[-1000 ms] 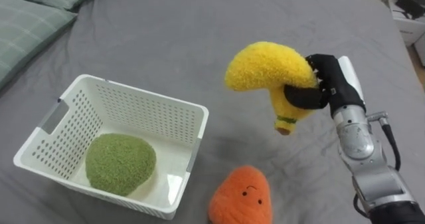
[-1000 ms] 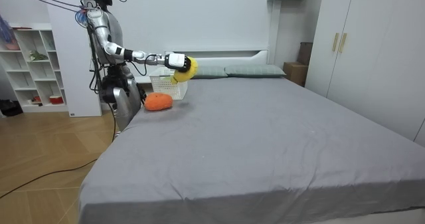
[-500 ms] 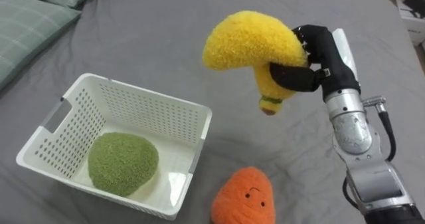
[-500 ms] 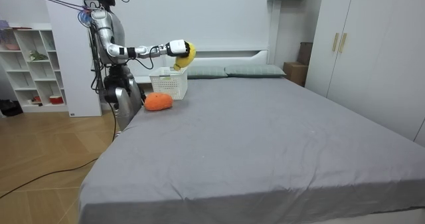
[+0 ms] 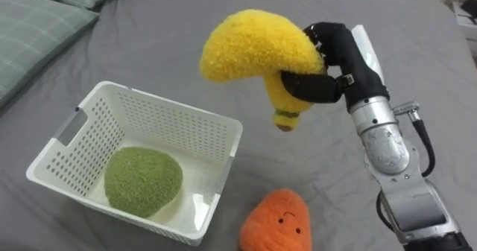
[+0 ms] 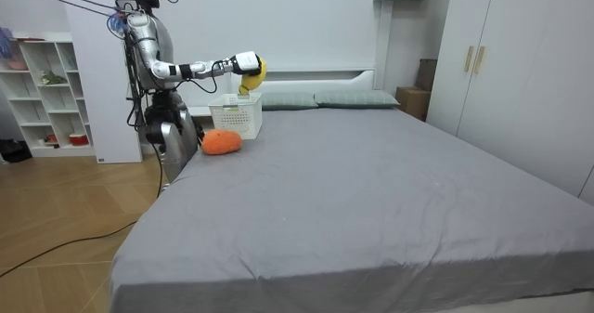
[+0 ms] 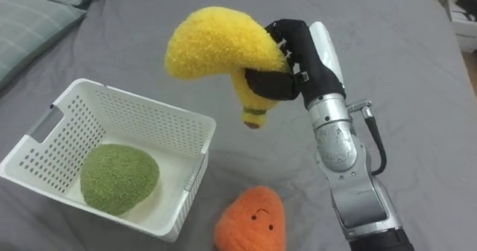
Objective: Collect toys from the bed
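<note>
My right hand (image 5: pixel 333 63) (image 7: pixel 291 59) is shut on a fluffy yellow banana toy (image 5: pixel 253 51) (image 7: pixel 216 48) and holds it in the air, just past the right rim of the white plastic basket (image 5: pixel 220 126) (image 7: pixel 195 117). A green plush toy (image 5: pixel 142 180) (image 7: pixel 118 176) lies inside the basket. An orange plush toy with a small face (image 5: pixel 277 223) (image 7: pixel 252 219) lies on the grey bed sheet in front of the basket's right corner. In the room view the robot stands at the bed's side, its arm stretched over the basket (image 6: pixel 236 116) with the banana toy (image 6: pixel 253 73).
Green-striped pillows (image 5: pixel 33 27) lie at the upper left of the bed. The grey sheet (image 5: pixel 186 50) stretches wide beyond the basket. A white shelf unit (image 6: pixel 42 90) stands behind the robot, a wardrobe (image 6: pixel 520 71) at the room view's right.
My right hand has lifted the banana toy and carried it left, closer to the basket's right rim. The other toys lie still.
</note>
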You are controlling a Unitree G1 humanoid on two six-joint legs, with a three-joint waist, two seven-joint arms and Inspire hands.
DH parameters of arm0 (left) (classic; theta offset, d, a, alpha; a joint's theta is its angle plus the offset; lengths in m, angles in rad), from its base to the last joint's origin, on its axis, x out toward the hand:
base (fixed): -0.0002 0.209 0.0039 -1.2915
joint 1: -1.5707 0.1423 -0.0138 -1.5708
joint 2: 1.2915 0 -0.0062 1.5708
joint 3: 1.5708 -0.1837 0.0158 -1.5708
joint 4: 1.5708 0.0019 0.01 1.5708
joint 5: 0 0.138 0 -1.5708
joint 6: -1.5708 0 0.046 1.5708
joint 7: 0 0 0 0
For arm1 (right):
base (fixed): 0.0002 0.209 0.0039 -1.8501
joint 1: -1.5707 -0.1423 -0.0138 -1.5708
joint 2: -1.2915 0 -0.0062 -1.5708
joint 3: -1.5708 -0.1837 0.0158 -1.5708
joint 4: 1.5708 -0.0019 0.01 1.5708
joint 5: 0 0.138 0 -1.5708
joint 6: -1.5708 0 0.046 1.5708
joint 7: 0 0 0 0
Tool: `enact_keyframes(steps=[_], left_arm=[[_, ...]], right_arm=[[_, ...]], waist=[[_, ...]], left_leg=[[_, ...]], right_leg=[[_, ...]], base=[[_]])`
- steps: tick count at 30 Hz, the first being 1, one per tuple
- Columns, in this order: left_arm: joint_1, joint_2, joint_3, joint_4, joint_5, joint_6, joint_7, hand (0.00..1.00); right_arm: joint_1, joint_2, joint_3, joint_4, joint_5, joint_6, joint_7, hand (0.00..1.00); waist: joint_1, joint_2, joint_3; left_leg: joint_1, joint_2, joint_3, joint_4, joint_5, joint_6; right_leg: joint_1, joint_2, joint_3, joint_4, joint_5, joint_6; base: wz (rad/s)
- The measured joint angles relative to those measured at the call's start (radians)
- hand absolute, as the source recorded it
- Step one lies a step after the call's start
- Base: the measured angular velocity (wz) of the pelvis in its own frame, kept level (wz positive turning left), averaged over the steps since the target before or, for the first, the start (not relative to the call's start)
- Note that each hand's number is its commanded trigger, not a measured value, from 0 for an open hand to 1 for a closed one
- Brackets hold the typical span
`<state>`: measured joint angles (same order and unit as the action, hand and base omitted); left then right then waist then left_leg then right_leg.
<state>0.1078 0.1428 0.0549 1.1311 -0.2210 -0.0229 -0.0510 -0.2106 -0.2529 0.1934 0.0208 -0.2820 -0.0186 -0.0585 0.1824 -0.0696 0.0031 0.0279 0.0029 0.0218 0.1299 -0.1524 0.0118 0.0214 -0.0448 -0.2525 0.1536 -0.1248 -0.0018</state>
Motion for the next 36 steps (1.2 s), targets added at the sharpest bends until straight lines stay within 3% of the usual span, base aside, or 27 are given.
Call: enact_keyframes(steps=[7,9,15,25,36], left_arm=[[-0.007,-0.003,0.000,-0.001,-0.001,0.000,0.001,0.00],[-0.009,0.001,0.000,-0.001,-0.001,0.000,0.003,0.00],[-0.016,-0.005,-0.001,-0.005,0.001,0.000,0.000,0.00],[-0.028,-0.015,-0.001,-0.011,-0.001,0.002,0.000,0.00],[-0.036,-0.005,0.000,-0.013,-0.002,0.002,0.001,0.00]], right_arm=[[-0.016,0.030,0.050,-0.004,-0.043,0.042,0.052,1.00],[-0.025,0.059,0.065,-0.004,-0.051,0.045,0.063,1.00],[-0.032,0.091,0.070,-0.004,-0.076,0.063,0.078,1.00],[-0.078,0.103,0.144,0.004,-0.075,0.084,0.105,1.00],[-0.127,0.101,0.230,0.114,-0.072,0.087,0.106,1.00]], waist=[[0.027,-0.009,0.0049],[0.028,-0.015,0.0082],[0.053,-0.016,0.0092],[0.110,-0.018,0.0093],[0.172,-0.055,0.0134]], left_leg=[[0.000,0.000,-0.001,0.000,0.000,0.000],[-0.001,0.000,-0.001,0.000,0.000,0.000],[-0.008,-0.003,-0.003,-0.001,0.000,0.001],[-0.017,-0.003,-0.026,0.002,0.000,0.000],[-0.035,-0.007,-0.062,0.005,0.000,0.000]], right_leg=[[0.002,-0.001,-0.009,0.000,0.000,0.000],[0.001,-0.001,-0.010,0.000,0.000,0.000],[-0.004,-0.003,-0.012,-0.001,0.000,0.000],[-0.004,-0.004,-0.035,-0.001,0.000,0.001],[-0.003,-0.006,-0.058,-0.003,0.000,0.001]], base=[[0.02],[0.00],[0.01],[0.05],[0.08]])
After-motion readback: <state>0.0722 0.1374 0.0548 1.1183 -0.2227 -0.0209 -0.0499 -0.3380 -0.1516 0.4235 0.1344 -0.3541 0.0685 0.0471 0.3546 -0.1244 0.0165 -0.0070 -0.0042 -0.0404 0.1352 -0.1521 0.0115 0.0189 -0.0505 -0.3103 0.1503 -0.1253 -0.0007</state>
